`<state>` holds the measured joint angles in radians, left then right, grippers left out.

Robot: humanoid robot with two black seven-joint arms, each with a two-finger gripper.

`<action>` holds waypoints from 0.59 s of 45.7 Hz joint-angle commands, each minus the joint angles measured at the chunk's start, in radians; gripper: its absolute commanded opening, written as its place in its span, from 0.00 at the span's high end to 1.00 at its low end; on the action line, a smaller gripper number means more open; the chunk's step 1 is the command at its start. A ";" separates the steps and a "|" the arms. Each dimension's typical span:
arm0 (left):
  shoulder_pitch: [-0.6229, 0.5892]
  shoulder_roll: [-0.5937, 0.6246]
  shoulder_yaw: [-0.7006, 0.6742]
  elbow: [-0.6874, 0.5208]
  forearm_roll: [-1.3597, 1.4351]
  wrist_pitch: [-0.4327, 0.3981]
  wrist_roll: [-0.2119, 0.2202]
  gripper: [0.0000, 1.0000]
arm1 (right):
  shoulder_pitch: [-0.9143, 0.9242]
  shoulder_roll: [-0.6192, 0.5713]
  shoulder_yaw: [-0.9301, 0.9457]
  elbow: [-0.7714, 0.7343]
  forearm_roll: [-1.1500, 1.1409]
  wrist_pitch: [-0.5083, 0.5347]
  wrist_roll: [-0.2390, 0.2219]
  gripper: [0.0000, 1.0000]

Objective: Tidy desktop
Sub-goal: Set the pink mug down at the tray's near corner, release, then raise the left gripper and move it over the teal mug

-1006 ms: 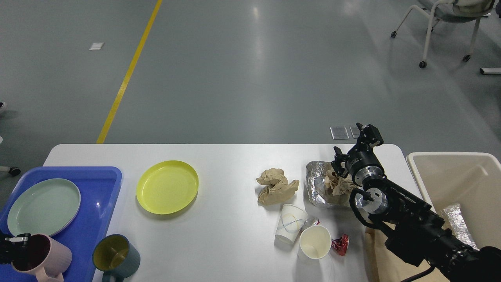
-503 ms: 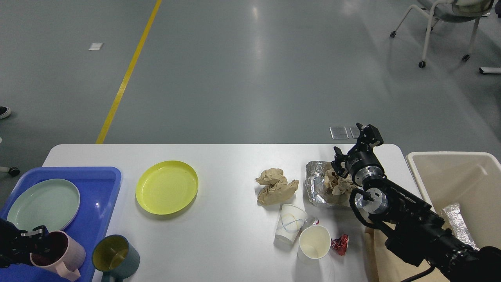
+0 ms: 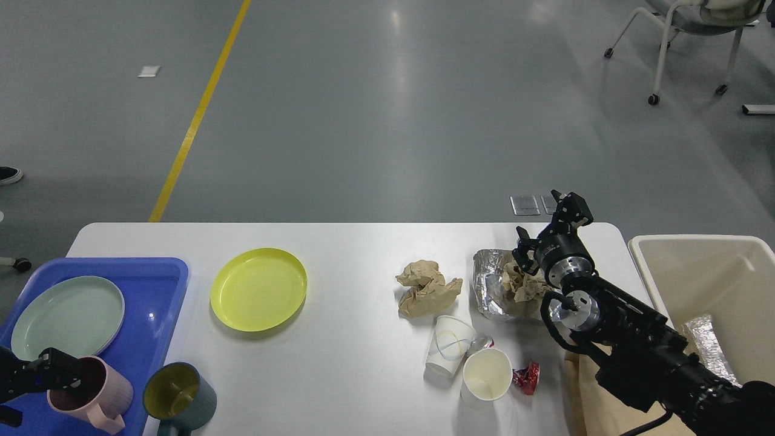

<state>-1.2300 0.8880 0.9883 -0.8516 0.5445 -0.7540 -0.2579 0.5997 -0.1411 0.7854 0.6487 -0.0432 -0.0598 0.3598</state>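
Since half a second ago the left gripper (image 3: 57,369) has risen slightly at the rim of the pink mug (image 3: 91,393) on the blue tray (image 3: 163,284), and its fingers have opened and let go of the rim; nothing else has moved. On the white desk (image 3: 351,254) lie a yellow plate (image 3: 258,289), crumpled brown paper (image 3: 427,287), foil (image 3: 487,284) and two paper cups (image 3: 487,374). Above the foil at the desk's far right, the right gripper (image 3: 539,218) hangs with fingers spread wide, holding nothing.
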 commanded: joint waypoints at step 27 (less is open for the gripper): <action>-1.180 -0.490 0.727 -0.469 -0.443 -0.206 0.094 0.04 | 0.000 0.000 0.000 -0.001 0.000 0.000 -0.001 0.00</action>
<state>-2.2462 0.5062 1.7030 -1.1968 0.1954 -0.9601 -0.2268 0.5998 -0.1411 0.7854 0.6487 -0.0433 -0.0598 0.3599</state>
